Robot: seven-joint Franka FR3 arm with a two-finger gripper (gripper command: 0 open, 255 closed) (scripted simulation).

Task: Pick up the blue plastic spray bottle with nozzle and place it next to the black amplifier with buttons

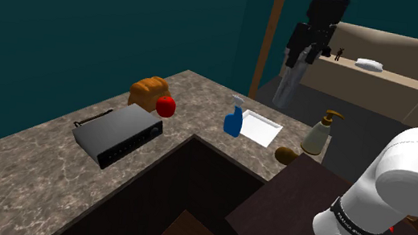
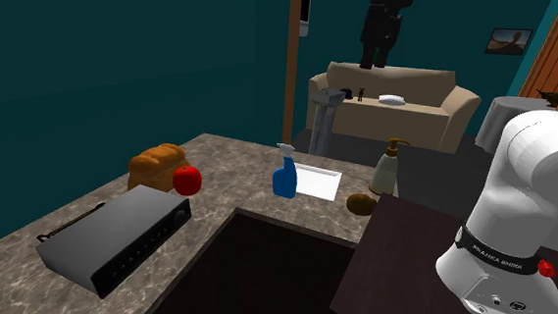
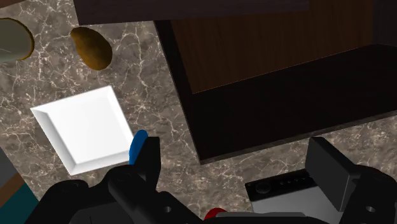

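Observation:
The blue spray bottle [image 1: 233, 122] [image 2: 285, 177] stands upright on the marble counter, touching the edge of a white square plate [image 1: 261, 129]. The black amplifier [image 1: 119, 133] [image 2: 116, 233] lies farther along the counter toward the shoulder view's left. My gripper [image 1: 301, 57] [image 2: 375, 58] hangs high above the counter, well over the bottle. In the wrist view the gripper [image 3: 238, 168] is open with nothing between its fingers. There the bottle's blue top [image 3: 137, 146] peeks out beside one finger, and a corner of the amplifier [image 3: 286, 189] lies by the other.
A bread loaf [image 1: 149, 91] and a red apple [image 1: 166, 105] sit between bottle and amplifier. A soap dispenser [image 1: 319, 133] and a brown oval thing [image 1: 285, 154] stand past the plate. A dark wooden recess [image 1: 182, 199] cuts into the counter [image 1: 24, 164]. A sofa [image 1: 397, 81] stands behind.

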